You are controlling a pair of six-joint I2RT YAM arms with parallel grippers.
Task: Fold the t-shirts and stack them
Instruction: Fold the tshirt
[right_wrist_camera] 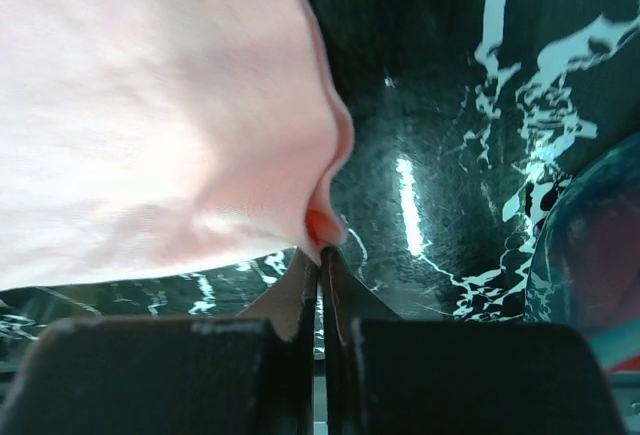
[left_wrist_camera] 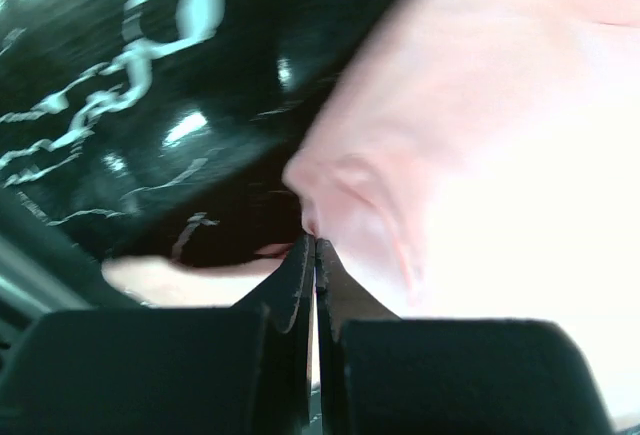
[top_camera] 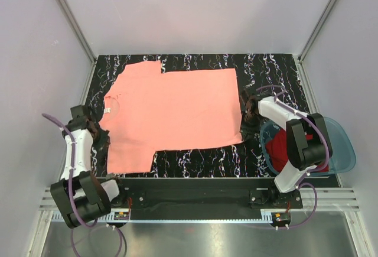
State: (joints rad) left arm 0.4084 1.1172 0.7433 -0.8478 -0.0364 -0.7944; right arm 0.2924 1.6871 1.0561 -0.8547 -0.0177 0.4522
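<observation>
The salmon-pink t-shirt (top_camera: 171, 112) lies spread flat on the black marbled table, neck and white label to the left. My left gripper (top_camera: 101, 134) is shut on its left shoulder edge; in the left wrist view the gripper (left_wrist_camera: 313, 240) pinches a fold of the pink cloth (left_wrist_camera: 480, 155). My right gripper (top_camera: 247, 115) is shut on the shirt's right hem; in the right wrist view the gripper (right_wrist_camera: 322, 250) pinches the pink cloth (right_wrist_camera: 150, 115) at its edge. The dark red t-shirt (top_camera: 277, 147) lies bunched in the blue basin, partly hidden by the right arm.
The translucent blue plastic basin (top_camera: 344, 150) sits at the table's right front corner, and shows in the right wrist view (right_wrist_camera: 590, 245). The black marbled table (top_camera: 266, 71) is walled by white panels. A metal rail runs along the near edge.
</observation>
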